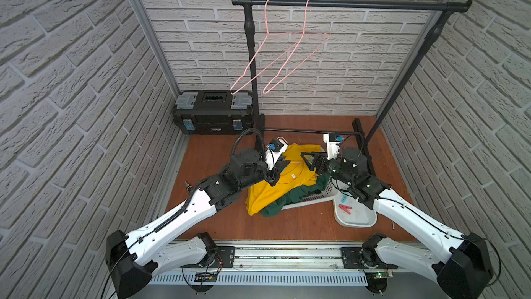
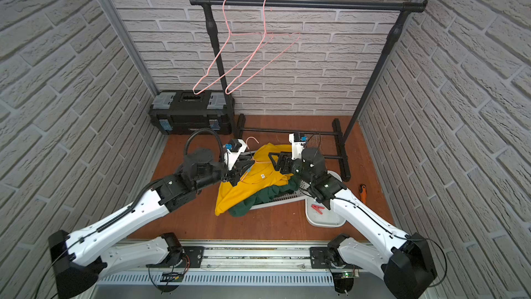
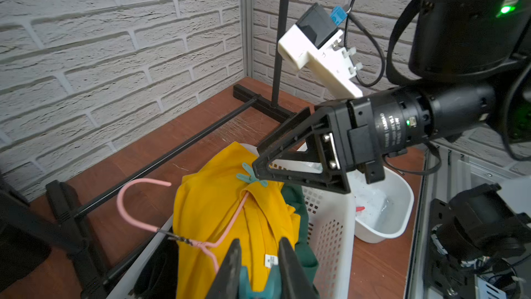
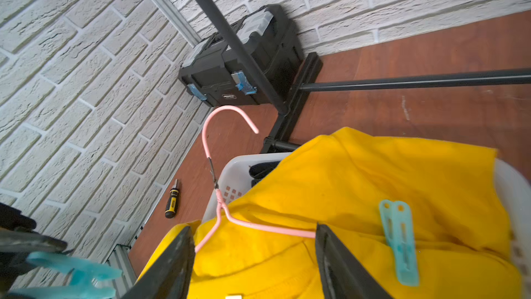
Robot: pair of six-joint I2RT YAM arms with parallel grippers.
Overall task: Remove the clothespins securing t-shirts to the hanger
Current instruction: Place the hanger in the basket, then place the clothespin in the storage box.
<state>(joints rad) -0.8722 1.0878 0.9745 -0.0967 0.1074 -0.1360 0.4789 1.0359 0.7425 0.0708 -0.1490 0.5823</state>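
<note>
While a bright yellow cloth t-shirt (image 1: 267, 194) is draped over a white perforated plastic basket (image 1: 313, 197), a thin pink wire hanger (image 4: 218, 168) is seen threaded through its collar, the hook projecting past the basket's rim. Above the basket, a teal-blue plastic clothespin (image 3: 255, 283) is clamped between the fingers of the left gripper (image 3: 258, 251). The right gripper (image 4: 253, 227) is spread wide with nothing held, its fingers set either side of the hanger wire. A second teal clothespin (image 4: 399, 243) is found on the yellow cloth just beside one finger, seemingly clipped there. A dark green t-shirt (image 1: 290, 200) is spilled over the basket's edge beneath the yellow one. A red clothespin (image 1: 344, 208) is lodged in a white plastic tub (image 1: 362, 220) just beside the basket.
</note>
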